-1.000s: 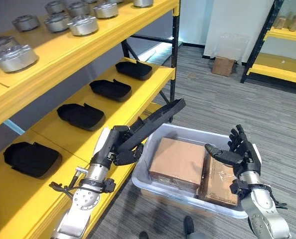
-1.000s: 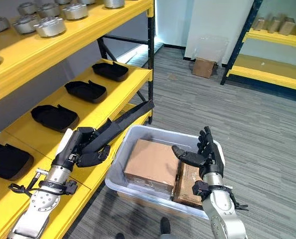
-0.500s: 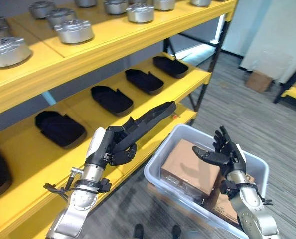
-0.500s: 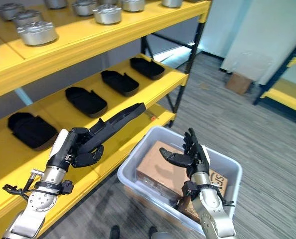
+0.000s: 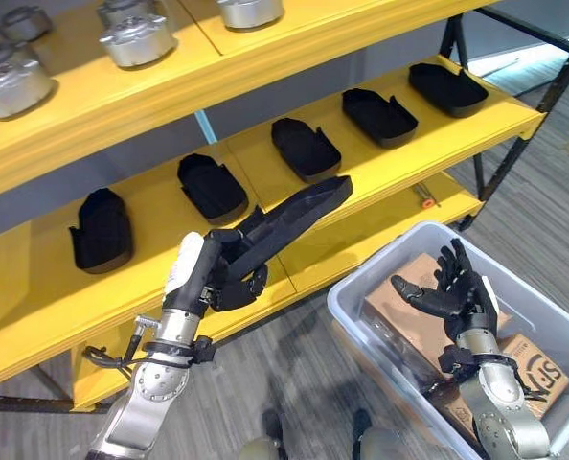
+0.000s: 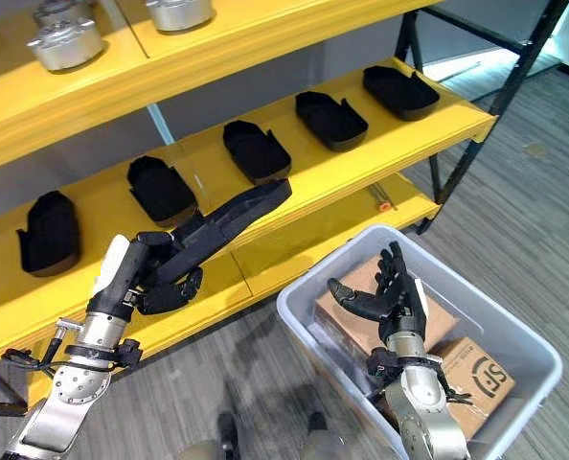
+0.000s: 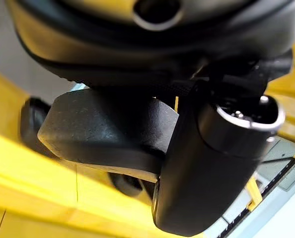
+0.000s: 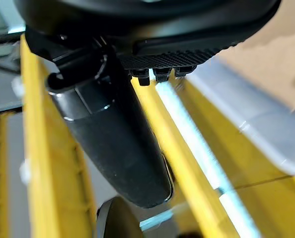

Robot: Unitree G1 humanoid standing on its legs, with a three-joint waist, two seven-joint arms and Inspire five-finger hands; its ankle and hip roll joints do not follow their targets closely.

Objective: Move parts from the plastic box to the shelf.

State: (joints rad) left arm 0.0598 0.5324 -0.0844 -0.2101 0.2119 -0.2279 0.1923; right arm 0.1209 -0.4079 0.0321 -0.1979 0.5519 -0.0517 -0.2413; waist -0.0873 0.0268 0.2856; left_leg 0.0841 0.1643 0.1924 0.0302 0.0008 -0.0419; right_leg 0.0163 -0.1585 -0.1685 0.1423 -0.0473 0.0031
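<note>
A long black moulded plastic part is gripped by the left hand, held over the yellow metal shelf. At about 4 o'clock, the right hand is held open, fingers spread, above the clear plastic box.

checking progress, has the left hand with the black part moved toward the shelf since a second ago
Yes. The left hand, shut on the black part, was beside the plastic box; now the part's tip overlaps the yellow shelf.
</note>
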